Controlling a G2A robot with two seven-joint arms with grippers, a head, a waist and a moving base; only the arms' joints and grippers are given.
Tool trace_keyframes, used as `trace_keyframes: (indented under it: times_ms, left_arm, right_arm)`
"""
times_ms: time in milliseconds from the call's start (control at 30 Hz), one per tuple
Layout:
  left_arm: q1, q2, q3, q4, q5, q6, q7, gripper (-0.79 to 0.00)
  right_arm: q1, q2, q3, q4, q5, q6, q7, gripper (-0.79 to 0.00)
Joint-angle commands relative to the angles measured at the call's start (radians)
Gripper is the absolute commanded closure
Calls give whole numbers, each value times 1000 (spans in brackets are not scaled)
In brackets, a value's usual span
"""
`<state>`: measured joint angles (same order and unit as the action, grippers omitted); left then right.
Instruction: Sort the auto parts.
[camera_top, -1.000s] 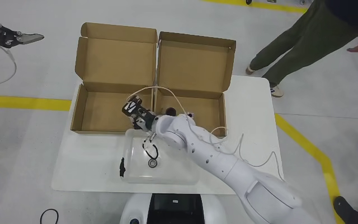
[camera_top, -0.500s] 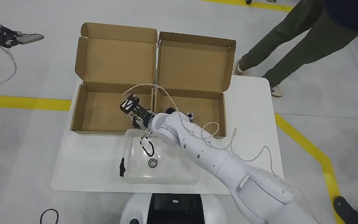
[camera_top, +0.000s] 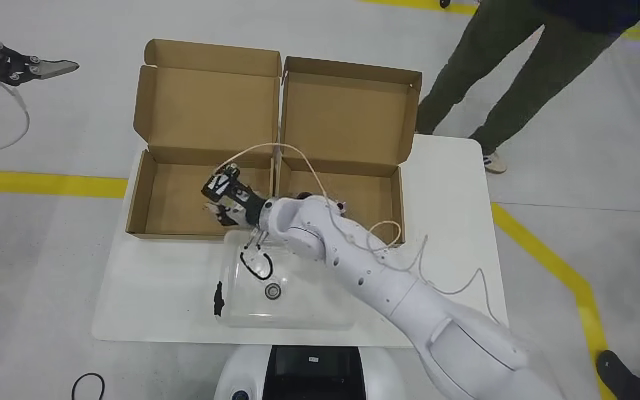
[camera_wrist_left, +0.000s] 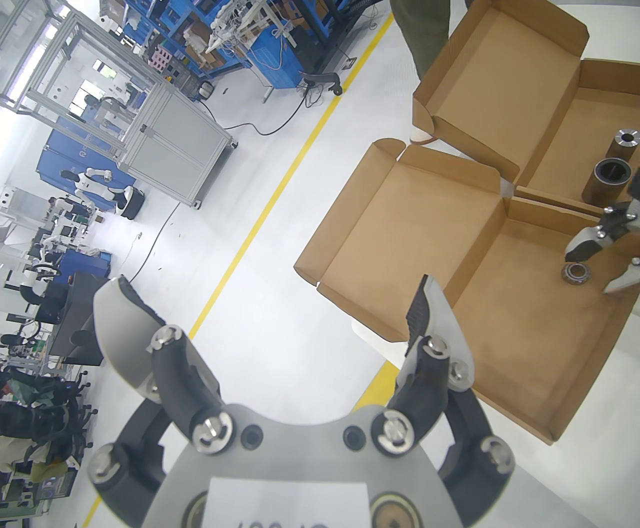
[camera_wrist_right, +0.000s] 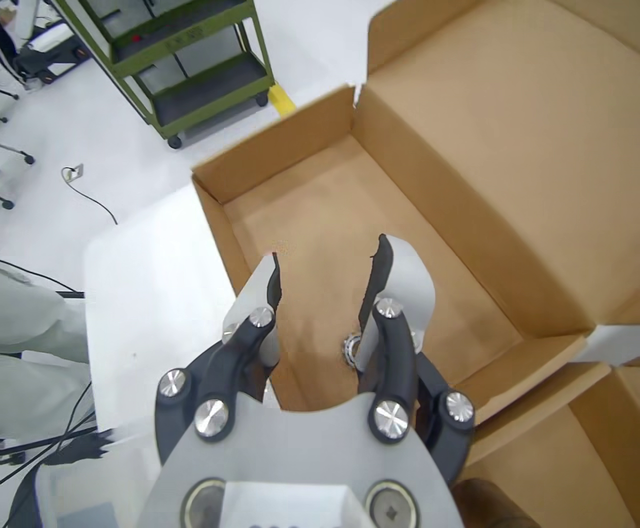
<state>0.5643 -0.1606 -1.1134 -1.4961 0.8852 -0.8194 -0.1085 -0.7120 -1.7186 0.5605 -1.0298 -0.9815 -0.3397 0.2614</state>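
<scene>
My right gripper (camera_top: 218, 192) hangs open over the left cardboard box (camera_top: 170, 205), near its right wall. A small metal bearing (camera_wrist_right: 350, 348) lies on the box floor just under the gripper (camera_wrist_right: 327, 247), partly hidden by one finger. From the left wrist view the same bearing (camera_wrist_left: 576, 273) sits beside the right gripper (camera_wrist_left: 595, 270). Two dark cylinders (camera_wrist_left: 611, 181) stand in the right box (camera_top: 372, 198). My left gripper (camera_wrist_left: 270, 285) is open and holds nothing, off the table's left side.
A clear tray (camera_top: 330, 300) at the table's front holds a small bearing (camera_top: 272, 291), and a black part (camera_top: 217, 297) is at its left edge. Both box lids stand open at the back. A person's legs are beyond the table's far right corner.
My right gripper has moved left, farther over the left box.
</scene>
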Motion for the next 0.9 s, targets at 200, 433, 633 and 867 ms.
trace_keyframes:
  times_ms: [200, 433, 633, 867]
  left_arm:
    - [0, 0, 0, 0, 0, 0, 0, -785]
    - [0, 0, 0, 0, 0, 0, 0, -785]
    - [0, 0, 0, 0, 0, 0, 0, -785]
    - [0, 0, 0, 0, 0, 0, 0, -785]
  right_arm:
    - [-159, 93, 100, -298, -123, -201, 67, -366]
    - [-364, 180, 232, -551, -228, -310, 188, -372]
    - [-515, 234, 328, -686, -275, -396, 234, -372]
    - [-596, 268, 383, -741, -318, -444, 239, -372]
